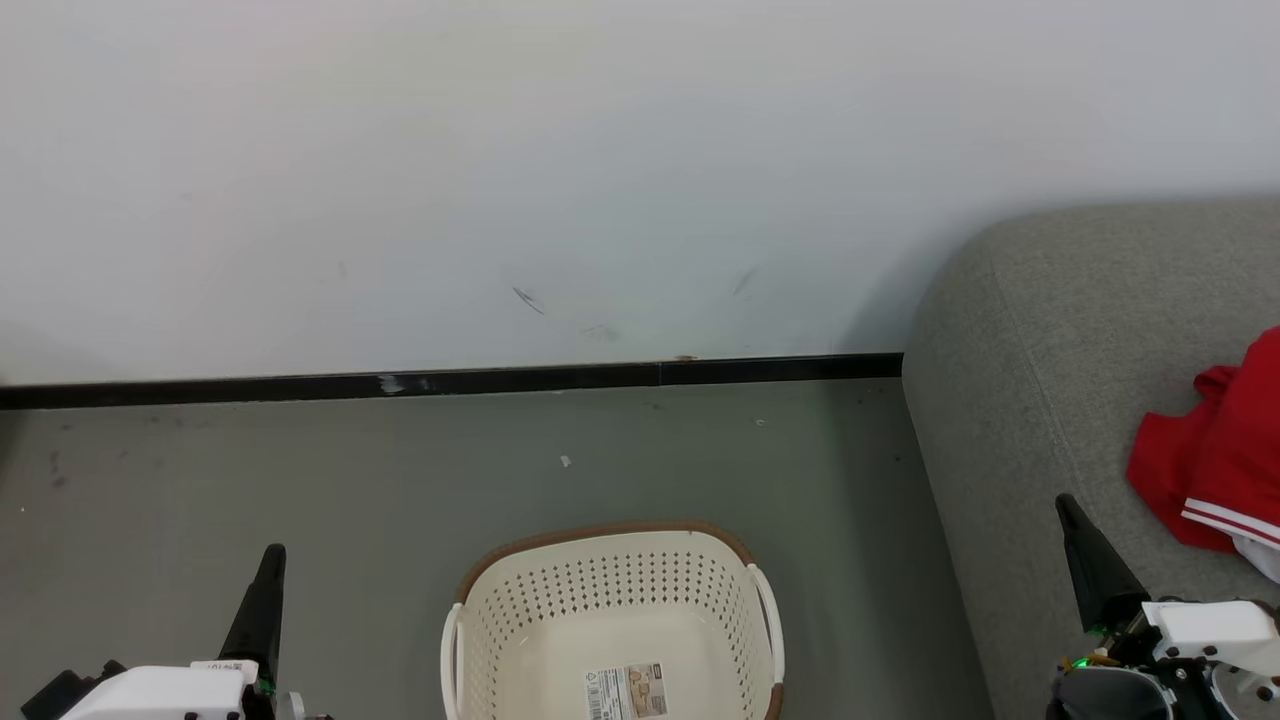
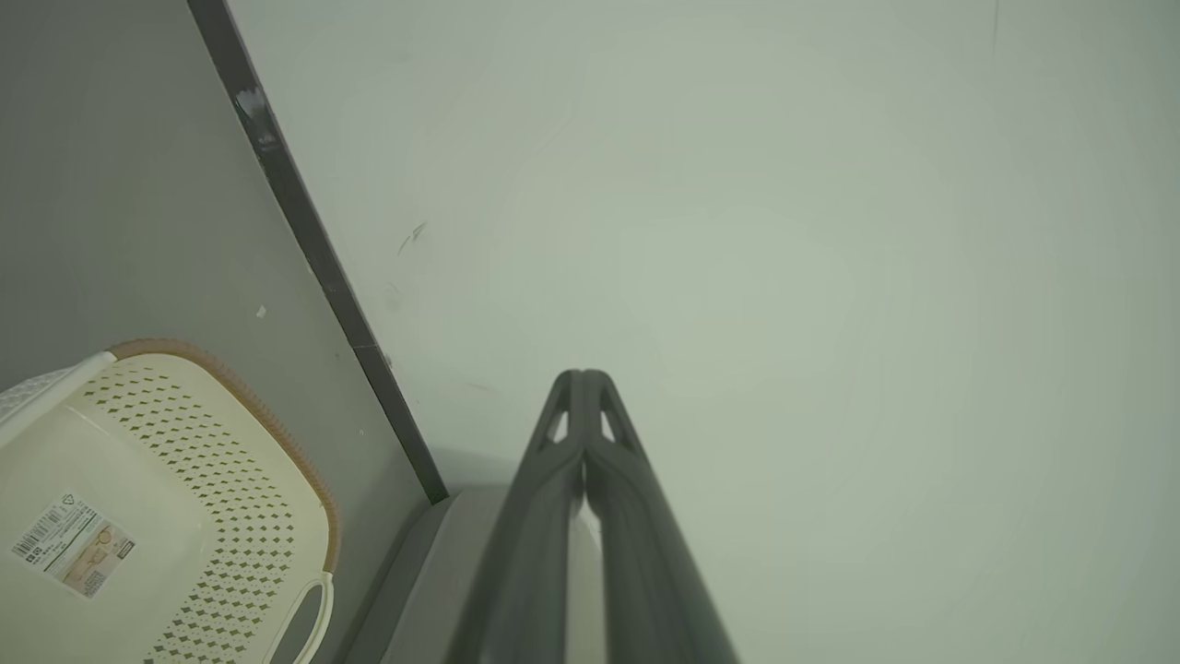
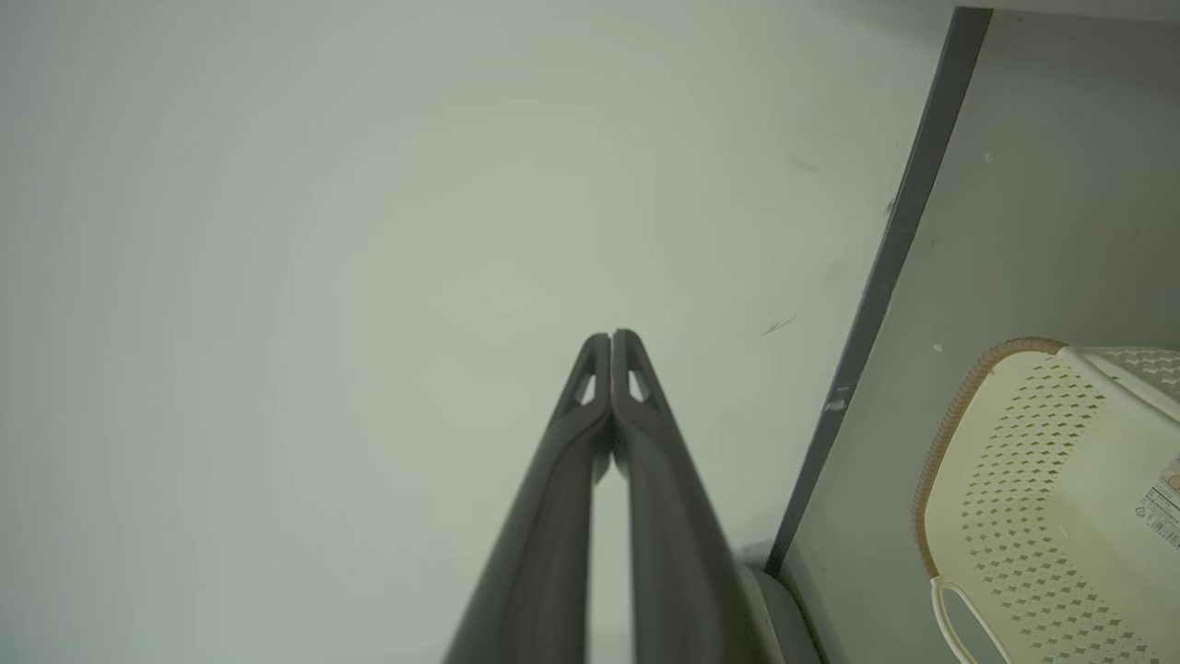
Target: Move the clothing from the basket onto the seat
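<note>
My left jaws are clenched on nothing, their two dark fingers [image 2: 539, 526] pressed together at the tips and aimed at the pale wall [image 2: 784, 277]. In the head view they rise at 7 o'clock over the grey floor [image 1: 300, 470]. My right jaws are clenched the same way, tips meeting with nothing between them. In the head view they stand at 4 o'clock, over the near edge of the seat [image 1: 1050, 330]. The clothing [image 1: 1215, 450] lies crumpled on the seat at 3 o'clock, red with a white-striped hem, just beyond my right jaws and not touching them; part of it runs off the picture's edge. The basket [image 1: 600, 585] sits on the floor at 6 o'clock, between my two arms and just left of the seat. Its bare cream bottom carries a label [image 1: 625, 692]. A black skirting [image 1: 450, 382] runs along the foot of the wall from 9 o'clock across to the seat's corner. In my left wrist view the basket is at 8 o'clock, and in my right wrist view it is at 4 o'clock.
</note>
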Tool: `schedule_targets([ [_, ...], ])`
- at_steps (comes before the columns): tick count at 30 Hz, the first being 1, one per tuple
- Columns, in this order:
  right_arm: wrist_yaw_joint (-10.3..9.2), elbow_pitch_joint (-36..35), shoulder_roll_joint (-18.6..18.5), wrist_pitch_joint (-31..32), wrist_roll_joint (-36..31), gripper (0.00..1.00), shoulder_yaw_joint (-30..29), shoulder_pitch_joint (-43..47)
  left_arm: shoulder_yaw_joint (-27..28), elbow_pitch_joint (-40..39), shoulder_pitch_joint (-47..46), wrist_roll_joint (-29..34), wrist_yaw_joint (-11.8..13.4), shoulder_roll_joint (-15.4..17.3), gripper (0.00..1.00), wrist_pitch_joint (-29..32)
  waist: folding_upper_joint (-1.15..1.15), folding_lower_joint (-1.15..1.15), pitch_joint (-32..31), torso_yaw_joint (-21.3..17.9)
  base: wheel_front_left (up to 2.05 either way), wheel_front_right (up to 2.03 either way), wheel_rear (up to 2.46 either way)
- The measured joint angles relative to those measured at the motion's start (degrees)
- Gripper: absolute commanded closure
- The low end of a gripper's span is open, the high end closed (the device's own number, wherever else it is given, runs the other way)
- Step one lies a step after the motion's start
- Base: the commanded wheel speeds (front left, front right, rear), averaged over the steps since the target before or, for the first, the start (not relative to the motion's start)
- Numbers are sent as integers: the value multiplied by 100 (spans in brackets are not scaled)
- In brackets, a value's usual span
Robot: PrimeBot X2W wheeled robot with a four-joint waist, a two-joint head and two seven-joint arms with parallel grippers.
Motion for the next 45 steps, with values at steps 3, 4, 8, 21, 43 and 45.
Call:
schedule_targets([
  [3, 0, 27, -12, 34, 210, 100, -4, -44, 37, 26, -23, -138, -46, -11, 100, 35, 0, 0, 10, 6, 0, 0, 0],
  [4, 0, 29, -14, 34, 215, 100, -4, -59, 40, 27, -40, -138, -46, -11, 100, 35, 0, 0, 10, 6, 0, 0, 0],
  [8, 0, 33, -26, 34, 216, 100, -5, -64, 41, 30, -65, -138, -47, -13, 100, 35, 0, 0, 10, 6, 0, 0, 0],
  [21, -1, 43, -35, 34, 219, 100, -5, -64, 42, 53, -66, -138, -52, -15, 100, 35, 0, -1, 9, 5, 0, 0, 0],
  [43, -1, 52, -38, 34, 220, 100, -4, -67, 42, 76, -68, -138, -68, -16, 100, 35, 0, -1, 9, 5, 0, 0, 0],
  [45, -1, 54, -38, 34, 220, 100, -4, -67, 42, 77, -69, -138, -69, -16, 100, 35, 0, -1, 8, 5, 0, 0, 0],
])
